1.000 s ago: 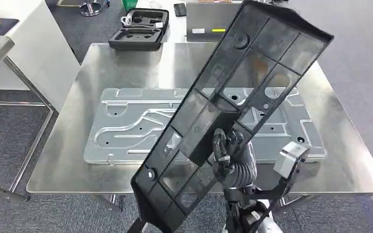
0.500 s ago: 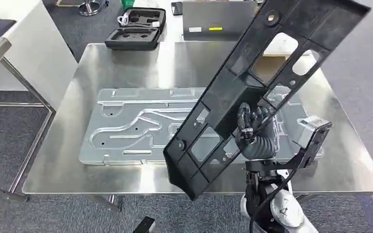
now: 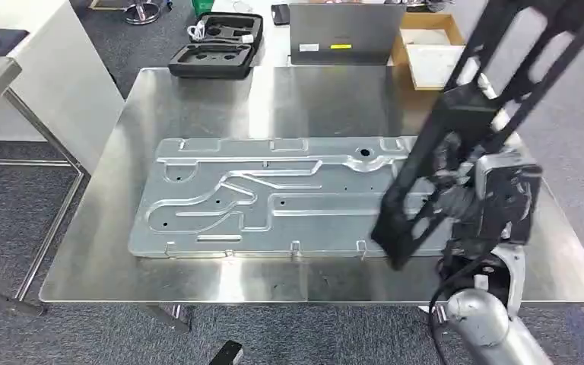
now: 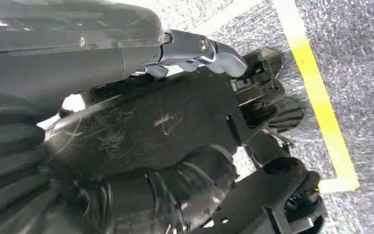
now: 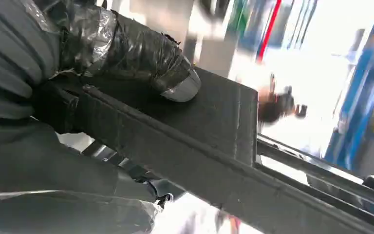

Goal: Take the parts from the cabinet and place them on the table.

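**Black frame held on edge above the table's right side**

The right hand [image 3: 456, 194] gripped a long black frame [image 3: 494, 99] partway along its length, fingers closed round a rail. The frame stood steeply tilted over the right end of the steel table [image 3: 198, 99], its lower tip hanging near the front edge, just above the right end of the grey metal panel [image 3: 274, 198] lying flat across the table's middle. Its upper end ran out past the table's far right corner.

As I judged it, the risk lay in that lower tip: lowered at this tilt, it could strike or scrape the panel and shove it toward the front edge. With so much of the frame above the grip, it might also swing in the hand and tip off the right edge.

The right wrist view showed the thumb [image 5: 170, 73] pressed flat on the frame's [image 5: 224, 146] broad face, which the head view did not. The left wrist view looked down at carpet with a yellow floor line [image 4: 321, 102]; whether the left hand [image 4: 126, 195] was wide or closed I could not tell.
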You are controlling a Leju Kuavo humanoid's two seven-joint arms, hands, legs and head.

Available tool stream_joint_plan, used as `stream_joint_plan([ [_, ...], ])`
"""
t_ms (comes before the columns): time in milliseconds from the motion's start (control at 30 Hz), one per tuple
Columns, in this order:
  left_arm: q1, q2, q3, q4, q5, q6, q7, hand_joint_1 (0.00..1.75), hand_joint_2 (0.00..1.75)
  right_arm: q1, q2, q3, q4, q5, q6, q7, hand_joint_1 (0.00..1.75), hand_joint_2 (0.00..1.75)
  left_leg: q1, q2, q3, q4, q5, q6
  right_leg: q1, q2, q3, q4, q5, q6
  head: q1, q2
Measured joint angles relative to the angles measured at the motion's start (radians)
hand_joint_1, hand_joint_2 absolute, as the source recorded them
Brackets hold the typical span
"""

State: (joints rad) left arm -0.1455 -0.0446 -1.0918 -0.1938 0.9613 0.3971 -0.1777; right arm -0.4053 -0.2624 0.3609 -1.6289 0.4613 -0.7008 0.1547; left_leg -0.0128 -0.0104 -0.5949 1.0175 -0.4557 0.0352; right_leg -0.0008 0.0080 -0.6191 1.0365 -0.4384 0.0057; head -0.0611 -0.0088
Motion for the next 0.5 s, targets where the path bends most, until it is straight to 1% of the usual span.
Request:
stream_joint_plan([
  [33,0.0,-0.002,0.0,0.0,0.001,0.001,-0.007,0.0,1.75,-0.007,-0.028,-0.02,-0.007,0.072,0.005,0.06,1.75,1.75,0.007,0.003,0.009,-0.012,0.008,0.005,-0.003,0.0,-0.009,0.015,-0.013,0.006,0.0,0.0],
  [67,-0.002,-0.002,0.0,0.0,0.002,0.001,-0.012,0.0,1.75,-0.019,-0.056,-0.033,-0.01,0.117,0.019,0.104,1.75,1.75,0.005,0.003,0.012,-0.016,0.009,0.009,0.0,0.001,-0.025,0.057,-0.043,0.013,0.001,0.0],
  [100,-0.006,-0.002,0.0,0.0,0.003,0.004,-0.015,0.0,1.75,-0.032,-0.094,-0.05,-0.012,0.179,0.05,0.165,1.75,1.75,0.004,0.004,0.011,-0.015,0.009,0.011,0.0,0.001,-0.061,0.137,-0.085,0.017,0.003,0.0],
  [133,-0.008,-0.003,0.0,0.0,0.005,0.005,-0.018,0.0,1.75,-0.04,-0.118,-0.06,-0.013,0.22,0.075,0.204,1.75,1.75,0.004,0.005,0.011,-0.014,0.008,0.012,-0.002,0.0,-0.094,0.209,-0.114,0.021,0.003,0.0],
  [167,-0.01,-0.003,0.0,0.0,0.01,0.006,-0.021,0.0,1.75,-0.047,-0.159,-0.075,-0.016,0.308,0.119,0.261,1.75,1.75,0.004,0.006,0.011,-0.014,0.007,0.013,-0.004,0.0,-0.129,0.279,-0.135,0.025,0.003,0.0],
  [200,-0.011,-0.003,0.0,0.0,0.011,0.006,-0.023,0.0,1.75,-0.052,-0.189,-0.082,-0.019,0.378,0.149,0.296,1.75,1.75,0.005,0.006,0.011,-0.013,0.007,0.013,-0.007,0.0,-0.14,0.297,-0.13,0.029,0.003,0.0],
  [233,-0.012,-0.003,0.0,0.0,0.012,0.005,-0.025,0.0,1.75,-0.059,-0.223,-0.091,-0.026,0.453,0.174,0.323,1.75,1.75,0.007,0.006,0.011,-0.012,0.007,0.012,-0.013,-0.001,-0.126,0.266,-0.103,0.033,0.003,0.0],
  [267,-0.012,-0.004,0.0,0.0,0.012,0.004,-0.027,0.0,1.75,-0.069,-0.251,-0.102,-0.035,0.519,0.201,0.339,1.75,1.75,0.009,0.005,0.011,-0.007,0.004,0.011,-0.02,-0.002,-0.093,0.199,-0.064,0.038,0.003,0.0],
  [300,-0.012,-0.004,0.0,0.0,0.012,0.004,-0.029,0.0,1.75,-0.085,-0.278,-0.111,-0.046,0.579,0.237,0.343,1.75,1.75,0.012,0.005,0.011,0.0,-0.001,0.008,-0.026,-0.005,-0.048,0.111,-0.021,0.045,0.003,0.0],
  [333,-0.013,-0.003,0.0,0.0,0.012,0.004,-0.03,0.0,1.75,-0.107,-0.298,-0.118,-0.055,0.644,0.281,0.344,1.75,1.75,0.015,0.005,0.009,0.01,-0.009,0.0,-0.034,-0.005,-0.009,0.027,-0.001,0.055,0.004,0.0],
  [367,-0.016,-0.001,0.0,0.0,0.013,0.004,-0.032,0.0,1.75,-0.129,-0.315,-0.118,-0.058,0.699,0.33,0.344,1.75,1.75,0.008,0.004,0.002,0.021,-0.015,-0.008,-0.023,0.001,0.007,0.015,-0.016,0.053,0.009,0.0],
  [400,-0.017,-0.001,0.0,0.0,0.013,0.004,-0.033,0.0,1.75,-0.143,-0.333,-0.116,-0.066,0.748,0.377,0.34,1.75,1.75,0.007,0.003,0.001,0.022,-0.016,-0.01,-0.026,0.005,0.003,0.016,-0.011,0.035,0.006,0.0],
  [433,-0.017,-0.001,0.001,0.0,0.014,0.004,-0.036,0.0,1.75,-0.164,-0.356,-0.11,-0.069,0.812,0.45,0.334,1.75,1.75,0.007,0.003,0.002,0.019,-0.014,-0.013,-0.024,0.004,0.001,0.017,-0.012,0.029,0.002,0.0],
  [467,-0.017,-0.001,0.001,0.0,0.018,0.004,-0.037,0.0,1.75,-0.176,-0.371,-0.103,-0.068,0.852,0.502,0.325,1.75,1.75,0.007,0.003,0.002,0.015,-0.012,-0.015,-0.02,0.004,0.0,0.02,-0.013,0.023,0.003,0.0],
  [500,-0.017,-0.001,0.001,0.0,0.02,0.004,-0.04,0.0,1.75,-0.189,-0.382,-0.097,-0.067,0.889,0.54,0.313,1.75,1.75,0.008,0.002,0.001,0.016,-0.012,-0.019,-0.02,0.003,-0.002,0.019,-0.012,0.016,0.005,0.0],
])
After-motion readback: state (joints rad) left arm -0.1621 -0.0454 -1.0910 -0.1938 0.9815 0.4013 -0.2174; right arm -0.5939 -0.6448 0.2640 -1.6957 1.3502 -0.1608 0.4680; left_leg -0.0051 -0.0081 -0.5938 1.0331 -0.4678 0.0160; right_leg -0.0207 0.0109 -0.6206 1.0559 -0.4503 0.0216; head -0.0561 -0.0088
